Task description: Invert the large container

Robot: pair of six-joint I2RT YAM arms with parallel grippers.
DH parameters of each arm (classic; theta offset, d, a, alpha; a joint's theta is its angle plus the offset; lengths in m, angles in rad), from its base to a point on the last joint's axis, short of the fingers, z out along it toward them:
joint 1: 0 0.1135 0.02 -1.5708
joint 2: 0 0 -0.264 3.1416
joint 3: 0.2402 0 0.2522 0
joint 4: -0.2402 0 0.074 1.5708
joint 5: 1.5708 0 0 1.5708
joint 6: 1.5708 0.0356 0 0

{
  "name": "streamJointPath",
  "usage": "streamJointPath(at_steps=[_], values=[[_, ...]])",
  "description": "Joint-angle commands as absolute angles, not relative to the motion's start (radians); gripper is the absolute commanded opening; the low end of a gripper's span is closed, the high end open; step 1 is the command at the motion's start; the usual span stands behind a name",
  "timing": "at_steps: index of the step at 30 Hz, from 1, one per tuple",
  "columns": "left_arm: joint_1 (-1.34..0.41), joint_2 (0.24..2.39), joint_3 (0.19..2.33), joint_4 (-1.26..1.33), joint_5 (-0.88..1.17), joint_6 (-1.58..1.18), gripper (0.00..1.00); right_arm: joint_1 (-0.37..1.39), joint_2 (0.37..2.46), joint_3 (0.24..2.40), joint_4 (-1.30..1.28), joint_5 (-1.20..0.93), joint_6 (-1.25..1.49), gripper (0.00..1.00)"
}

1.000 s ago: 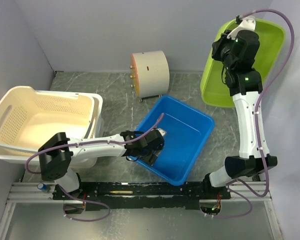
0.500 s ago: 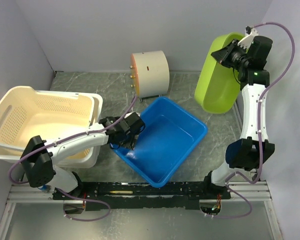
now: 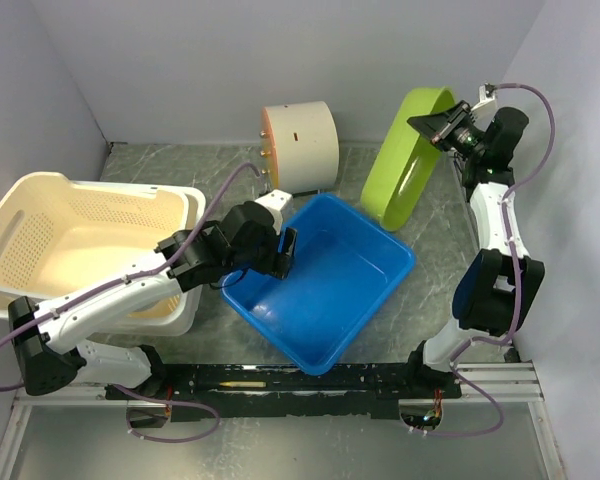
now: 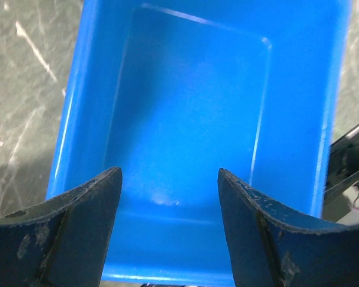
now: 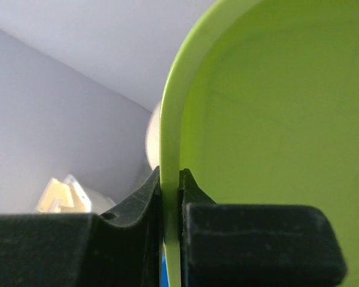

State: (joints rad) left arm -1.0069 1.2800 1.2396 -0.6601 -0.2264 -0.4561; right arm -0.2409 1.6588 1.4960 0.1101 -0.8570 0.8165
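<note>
Tub: the green tub (image 3: 405,160) is being held nearly on edge at the back right of the worktop (image 3: 170,165), roughly halfway to upside down.
Right hand (image 5: 170,179): is pinching the tub's rim, apparently for swinging it over.
Left hand (image 4: 169,185): is hovering wide apart above the blue bin (image 4: 191,107), holding nothing.
</note>
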Motion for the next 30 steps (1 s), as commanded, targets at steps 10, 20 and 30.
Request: streamJointPath(at_steps=[10, 20, 30], values=[[-1.009, 1.258, 1.263, -0.509, -0.117, -0.468, 0.76, -0.237, 1.748, 1.135, 1.506, -0.552, 1.444, 0.00], [-1.013, 1.221, 1.214, -0.467, -0.101, -0.523, 0.75, -0.233, 1.738, 0.823, 1.757, -0.278, 1.350, 0.00], [-1.028, 1.287, 1.246, -0.460, -0.097, -0.519, 0.75, -0.275, 1.715, 0.587, 1.814, -0.233, 1.373, 0.00]])
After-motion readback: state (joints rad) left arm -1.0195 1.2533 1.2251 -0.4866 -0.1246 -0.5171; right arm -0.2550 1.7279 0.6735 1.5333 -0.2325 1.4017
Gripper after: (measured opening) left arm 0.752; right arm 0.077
